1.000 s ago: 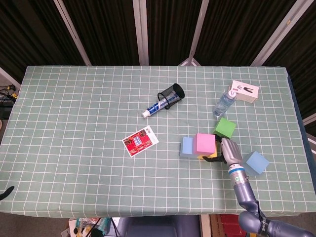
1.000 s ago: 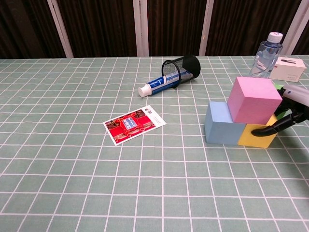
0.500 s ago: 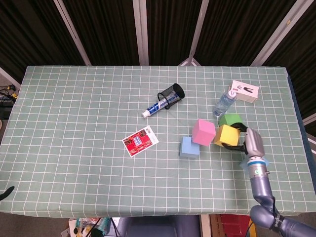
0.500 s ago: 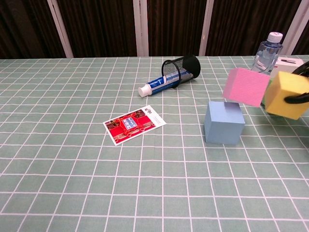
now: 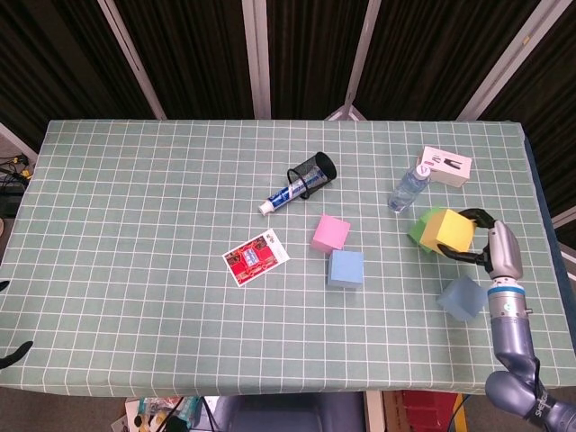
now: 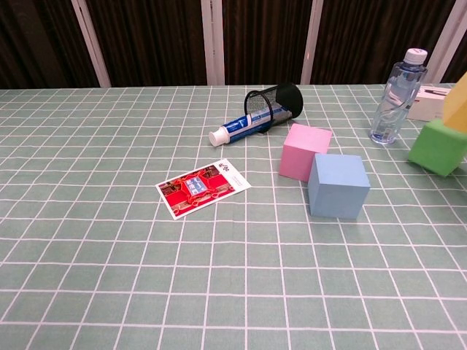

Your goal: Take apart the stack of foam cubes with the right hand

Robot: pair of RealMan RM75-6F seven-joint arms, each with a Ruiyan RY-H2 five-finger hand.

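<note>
My right hand [image 5: 493,250] grips a yellow foam cube [image 5: 448,231], lifted over the green cube [image 5: 419,225] at the table's right side. In the chest view only a yellow corner [image 6: 456,111] shows at the right edge, above the green cube [image 6: 438,146]. A pink cube [image 5: 330,233] lies on the cloth just behind and left of a blue cube [image 5: 346,268]; the chest view shows the pink cube [image 6: 305,152] touching the blue cube [image 6: 338,185]. A second, pale blue cube [image 5: 462,298] sits near my right forearm. Only the fingertips of my left hand show, at the left edge of the head view.
A black mesh cup [image 5: 312,175] lies on its side with a toothpaste tube [image 5: 284,195] sticking out. A water bottle [image 5: 409,188] and a white box [image 5: 446,166] stand at the back right. A red card [image 5: 256,256] lies left of the cubes.
My right hand has carried the yellow cube up and to the right, away from the stack. The pink cube fell off and landed on the cloth behind the blue cube.
</note>
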